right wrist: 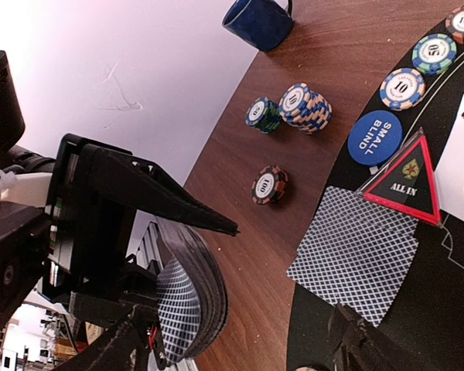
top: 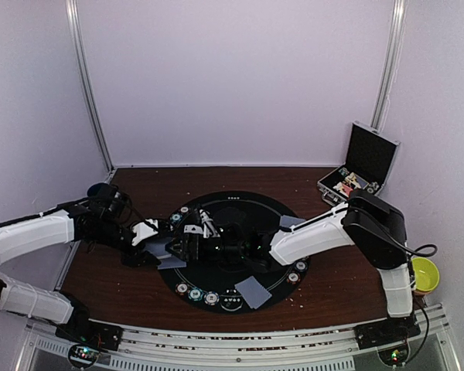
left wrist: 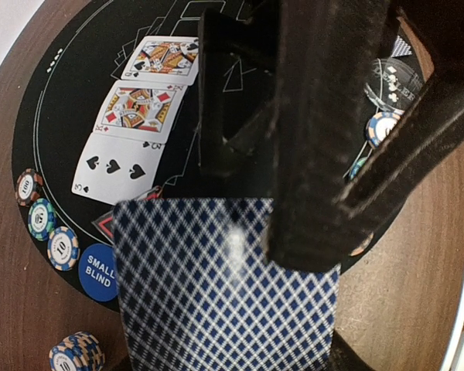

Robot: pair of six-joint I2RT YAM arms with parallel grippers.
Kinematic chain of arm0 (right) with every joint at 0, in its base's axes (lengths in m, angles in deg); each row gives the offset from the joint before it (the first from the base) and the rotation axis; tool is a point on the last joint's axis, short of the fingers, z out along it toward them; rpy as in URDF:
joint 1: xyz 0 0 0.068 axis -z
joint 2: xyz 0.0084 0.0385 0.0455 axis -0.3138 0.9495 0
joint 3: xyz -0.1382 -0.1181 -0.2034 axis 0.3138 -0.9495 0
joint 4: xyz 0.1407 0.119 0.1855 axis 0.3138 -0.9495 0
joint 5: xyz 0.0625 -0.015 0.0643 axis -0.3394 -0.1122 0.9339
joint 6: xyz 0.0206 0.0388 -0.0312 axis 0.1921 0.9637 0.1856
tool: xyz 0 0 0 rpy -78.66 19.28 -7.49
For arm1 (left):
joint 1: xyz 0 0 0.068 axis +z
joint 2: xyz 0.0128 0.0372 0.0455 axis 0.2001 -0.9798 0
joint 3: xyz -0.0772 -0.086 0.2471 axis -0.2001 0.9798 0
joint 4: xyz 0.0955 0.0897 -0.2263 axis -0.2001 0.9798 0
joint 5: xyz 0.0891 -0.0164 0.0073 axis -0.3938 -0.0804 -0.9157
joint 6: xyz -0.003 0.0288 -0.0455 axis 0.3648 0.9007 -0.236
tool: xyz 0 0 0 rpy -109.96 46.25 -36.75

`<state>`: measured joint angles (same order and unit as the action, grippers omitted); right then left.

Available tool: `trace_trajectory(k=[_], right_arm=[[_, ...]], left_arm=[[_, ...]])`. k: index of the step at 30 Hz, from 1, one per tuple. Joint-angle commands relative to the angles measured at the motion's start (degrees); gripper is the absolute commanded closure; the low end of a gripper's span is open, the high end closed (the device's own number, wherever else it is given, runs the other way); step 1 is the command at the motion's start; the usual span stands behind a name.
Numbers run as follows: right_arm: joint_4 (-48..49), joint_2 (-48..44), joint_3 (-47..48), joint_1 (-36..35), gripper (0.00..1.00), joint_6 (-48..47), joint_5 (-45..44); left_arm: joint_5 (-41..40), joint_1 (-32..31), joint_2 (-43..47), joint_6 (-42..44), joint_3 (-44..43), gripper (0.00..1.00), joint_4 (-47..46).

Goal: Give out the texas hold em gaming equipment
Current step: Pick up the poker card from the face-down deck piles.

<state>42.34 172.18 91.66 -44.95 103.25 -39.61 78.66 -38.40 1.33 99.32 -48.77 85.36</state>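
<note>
Left pincer (left wrist: 329, 232) pinched a deck (left wrist: 224, 294) of diamond-backed cards over the left rim of the mat (top: 240, 199). Seen from the right wrist, the deck fanned a little at its lower edge. Right pincer (right wrist: 238, 318) stood spread wide, just beside the deck, gripping nothing.

Items on the mat:
- Three face-up cards (left wrist: 139, 108) lay in a row.
- Two overlapping face-down cards (right wrist: 356, 255) lay at the left rim, touching the red triangle (right wrist: 406, 182).
- Blue disc (right wrist: 375, 137) sat just beside the triangle.
- Three chips (right wrist: 406, 86) followed the disc along the rim.

Off the mat, on the table (right wrist: 240, 232), sat a chip stack (right wrist: 305, 108) with two shorter stacks (right wrist: 269, 184) near it.

Edges and room:
- The wood strip between mat and left table edge held those chips, and a mug (right wrist: 259, 22) close to the wall (right wrist: 100, 77).
- Bare wood showed between the shorter stacks and that edge.
- From above, the far part of the mat and the wood behind it lay open.
- A case (top: 363, 166) stood open at the far right corner, and a bowl (top: 425, 274) sat at the right edge.
- Both arms met left of the mat's centre.

Hidden or unclear:
- Right pincer's fingers were cut off at the bottom of its own view.
- From above, the arms covered the mat's middle, and I could not separate the fingertips.
- In the left wrist view the fingers blocked the right half and the deck hid most of the triangle.
- Case contents were too small to read.
</note>
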Motion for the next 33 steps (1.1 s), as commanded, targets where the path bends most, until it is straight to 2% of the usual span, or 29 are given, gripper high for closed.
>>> trace_trajectory(k=[1, 9, 16, 26, 33], right_arm=[[5.73, 2.40, 3.07, -0.08, 0.20, 5.05, 3.37], [7.32, 5.75, 6.70, -0.13, 0.28, 8.47, 5.36], [-2.16, 6.80, 10.25, -0.13, 0.28, 3.94, 1.83], [-6.62, 10.00, 14.46, -0.17, 0.30, 2.44, 1.45], [-6.35, 9.31, 13.00, 0.36, 0.41, 2.72, 0.81]], left_arm=[[1.48, -0.45, 1.02, -0.50, -0.72, 0.47, -1.38], [1.30, -0.84, 1.12, -0.47, -0.23, 0.47, -1.73], [1.54, -0.98, 1.28, -0.43, 0.04, 0.47, -1.90], [1.55, -1.15, 1.19, -0.49, 0.04, 0.47, -1.88], [1.48, -1.18, 0.88, -0.34, 0.34, 0.47, -2.04]])
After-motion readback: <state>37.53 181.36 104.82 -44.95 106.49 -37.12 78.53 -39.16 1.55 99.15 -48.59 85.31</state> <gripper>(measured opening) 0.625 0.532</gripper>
